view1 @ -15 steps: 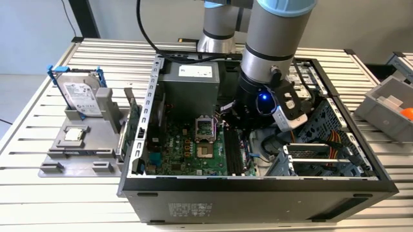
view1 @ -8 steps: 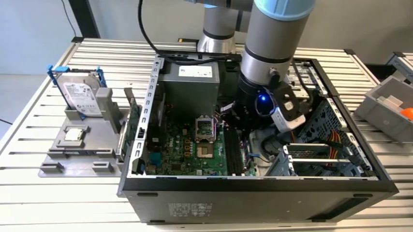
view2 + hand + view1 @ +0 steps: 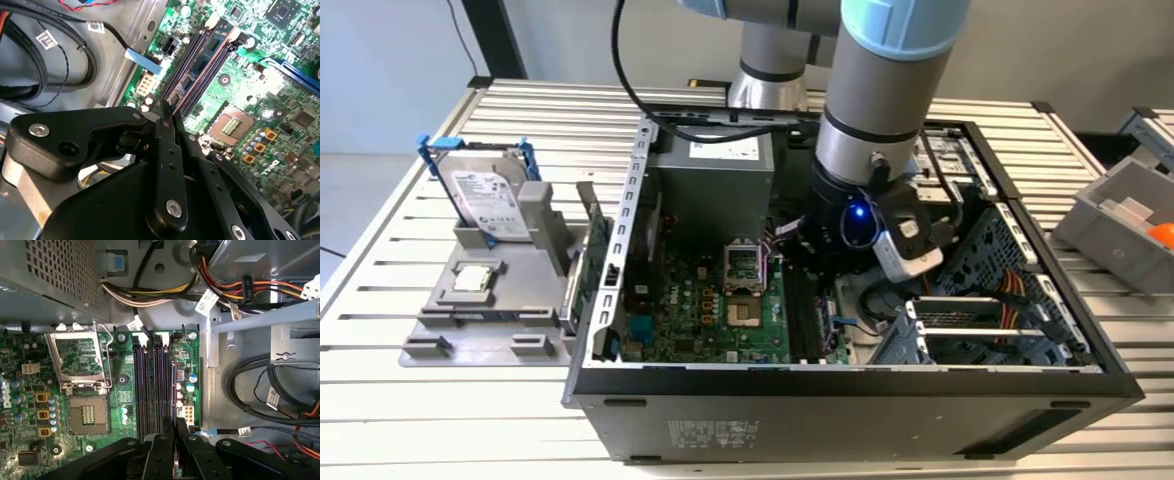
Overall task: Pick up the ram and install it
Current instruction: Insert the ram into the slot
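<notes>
Arm reaches down into the open computer case (image 3: 854,385) on the slatted counter (image 3: 400,400). Gripper (image 3: 167,112) sits low over the memory slots (image 3: 154,385) on the green motherboard (image 3: 65,375), next to the empty processor socket (image 3: 87,412). Jaws closed on the ram (image 3: 165,106), a thin stick held edge-on just above the slots, lined up with them. Hard drive (image 3: 487,200) stands upright in a grey holder (image 3: 480,300) on the exterior view's left, well apart from the case.
</notes>
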